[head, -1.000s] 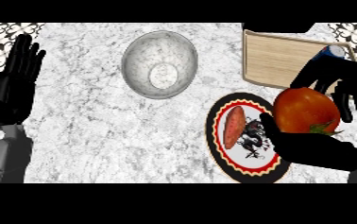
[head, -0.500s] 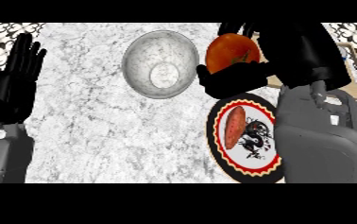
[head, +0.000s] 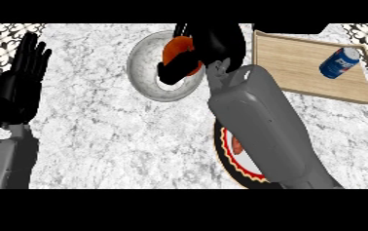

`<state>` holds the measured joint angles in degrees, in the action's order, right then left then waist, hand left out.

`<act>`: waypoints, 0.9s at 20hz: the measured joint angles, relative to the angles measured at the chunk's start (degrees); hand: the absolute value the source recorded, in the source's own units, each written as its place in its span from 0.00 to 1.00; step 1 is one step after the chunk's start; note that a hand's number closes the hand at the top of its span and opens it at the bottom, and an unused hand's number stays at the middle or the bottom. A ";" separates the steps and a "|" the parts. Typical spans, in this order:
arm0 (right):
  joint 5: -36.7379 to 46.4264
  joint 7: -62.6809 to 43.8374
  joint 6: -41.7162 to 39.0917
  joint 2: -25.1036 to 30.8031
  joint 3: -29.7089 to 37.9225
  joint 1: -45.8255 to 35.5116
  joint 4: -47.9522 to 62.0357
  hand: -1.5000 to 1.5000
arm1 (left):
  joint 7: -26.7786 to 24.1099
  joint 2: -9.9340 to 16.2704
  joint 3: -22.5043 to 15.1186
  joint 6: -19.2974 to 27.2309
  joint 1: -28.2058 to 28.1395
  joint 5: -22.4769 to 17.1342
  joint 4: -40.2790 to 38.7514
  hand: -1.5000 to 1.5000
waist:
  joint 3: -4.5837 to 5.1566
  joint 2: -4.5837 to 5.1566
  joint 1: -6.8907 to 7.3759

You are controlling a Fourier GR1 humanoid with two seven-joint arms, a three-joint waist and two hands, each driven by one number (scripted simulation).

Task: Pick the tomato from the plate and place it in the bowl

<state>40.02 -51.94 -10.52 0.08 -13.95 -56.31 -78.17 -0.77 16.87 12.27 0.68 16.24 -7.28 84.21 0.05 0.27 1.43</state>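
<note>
The red-orange tomato [head: 176, 52] is held over the clear glass bowl [head: 149, 71], above its right half. My right hand [head: 210, 47] is shut on the tomato, its thumb curled across the front and hiding much of the fruit. Whether the tomato touches the bowl cannot be told. The patterned plate [head: 233, 153] with a black and red rim lies at the lower right, mostly covered by my grey right forearm [head: 262, 123]. My left hand [head: 23, 81] rests open at the left edge, fingers up.
A wooden board [head: 298, 65] lies at the upper right with a blue can [head: 339, 63] lying on it. The marble counter [head: 115, 137] spreads between the left hand and the bowl.
My right hand has carried the tomato leftward from beside the plate to over the bowl. The forearm now covers most of the plate. The left hand has not moved.
</note>
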 measured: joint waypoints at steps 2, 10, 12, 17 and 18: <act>-0.24 1.23 4.11 -0.03 -2.04 -0.74 5.68 1.00 | 0.29 -0.13 -0.01 -0.05 -0.11 -0.18 0.51 0.50 | 0.00 0.03 0.21; -1.81 1.78 18.68 -0.08 -7.03 -3.17 24.85 0.00 | -0.01 -0.05 -0.20 -0.19 0.94 0.34 -0.40 0.50 | -0.01 0.22 0.79; -4.37 2.56 22.81 -0.08 -7.55 -2.84 28.00 0.00 | -0.09 -0.27 -0.30 -0.24 0.86 0.31 -0.41 0.50 | -0.02 0.27 1.00; -11.99 10.07 33.30 -0.07 -7.08 -1.57 33.04 0.00 | 0.14 -0.45 -0.70 -0.38 2.02 0.40 -0.76 0.50 | -0.07 0.63 1.83; -13.53 11.47 35.50 -0.08 -7.23 -1.30 33.02 0.00 | -0.16 -0.54 -0.63 -0.47 1.92 0.33 -1.10 0.50 | -0.07 0.63 1.88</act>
<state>26.49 -40.47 24.98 0.00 -21.18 -57.61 -45.15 -0.93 16.33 11.64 0.21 18.16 -6.95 83.11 -0.02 0.90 3.31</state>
